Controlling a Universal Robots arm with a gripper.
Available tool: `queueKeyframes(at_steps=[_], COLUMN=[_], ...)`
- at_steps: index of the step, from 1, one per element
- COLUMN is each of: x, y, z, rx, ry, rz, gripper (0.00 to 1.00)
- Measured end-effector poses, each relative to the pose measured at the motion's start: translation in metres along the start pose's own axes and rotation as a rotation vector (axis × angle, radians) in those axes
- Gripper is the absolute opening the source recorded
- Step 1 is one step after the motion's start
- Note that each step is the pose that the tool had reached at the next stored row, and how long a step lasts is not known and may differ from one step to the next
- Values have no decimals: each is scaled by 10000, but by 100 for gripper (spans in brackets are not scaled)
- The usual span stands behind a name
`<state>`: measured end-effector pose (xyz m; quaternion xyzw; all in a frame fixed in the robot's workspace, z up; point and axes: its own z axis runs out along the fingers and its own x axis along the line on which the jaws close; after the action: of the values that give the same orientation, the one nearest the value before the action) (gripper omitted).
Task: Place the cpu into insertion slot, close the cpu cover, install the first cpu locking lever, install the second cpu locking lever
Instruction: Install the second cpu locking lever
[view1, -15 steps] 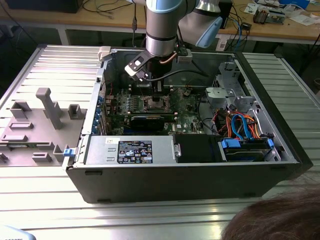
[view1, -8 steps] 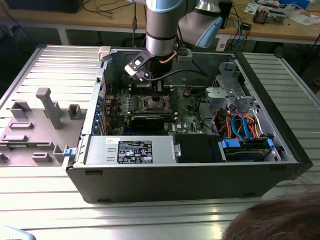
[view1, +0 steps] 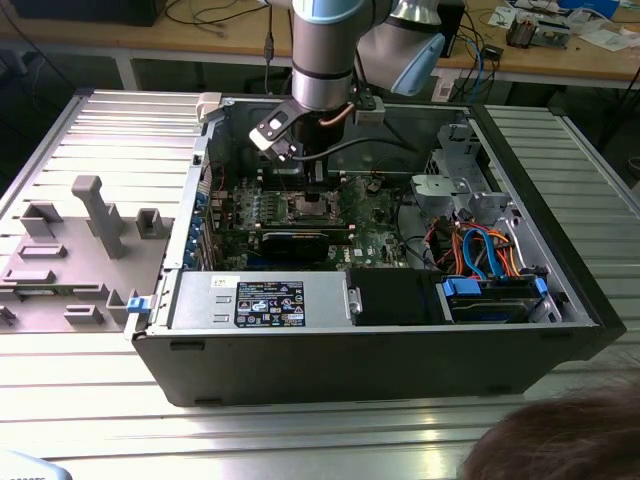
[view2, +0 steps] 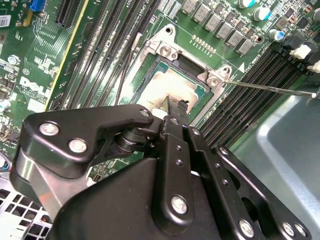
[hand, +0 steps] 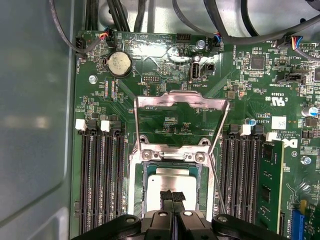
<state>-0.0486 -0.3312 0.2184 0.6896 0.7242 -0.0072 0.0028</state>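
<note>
**Item:** small flat square chip with a dull silver-grey metal top, the cpu (hand: 172, 181).
**Location:** lying flat inside the insertion slot (hand: 136, 185), the square socket with a shiny metal rim on the green circuit board (hand: 165, 75). It sits between two banks of long black memory slots (hand: 102, 175). In the exterior view the socket is in the upper middle of the frame, inside the open black computer case (view1: 350, 360). The case stands on the ribbed metal bench (view1: 100, 400), and the socket is directly under my grey arm (view1: 322, 60).

**Item:** my jaws.
**State:** pressed together, with nothing pinched. The black fingertips (hand: 167, 196) are over the chip's top; I cannot tell whether they touch it.

**Item:** thin square silver frame with a cut-out window, the cpu cover (hand: 170, 101).
**State:** standing up and back from the socket, with the board visible through its window. Not closed.

**Item:** thin steel rod, a locking lever (view2: 270, 87).
**State:** unlatched, reaching away from a socket corner over the memory slots. I cannot tell the second lever apart from the cover's edges.

**Progress, as I judge it:** the chip looks seated, so one step of four is done. The cover and both levers are outstanding.

**Sundries:** grey moulded fixture tray (view1: 70, 250), left of the frame; a person's hair (view1: 560, 440), lower right corner.
</note>
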Motion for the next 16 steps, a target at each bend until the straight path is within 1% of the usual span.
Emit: queueKeyframes(at_steps=[11,16], x=[-1,-1], y=[-1,-1], z=[-58,-71], rx=[0,0], ry=[1,1], rz=[0,0], gripper=[11,11])
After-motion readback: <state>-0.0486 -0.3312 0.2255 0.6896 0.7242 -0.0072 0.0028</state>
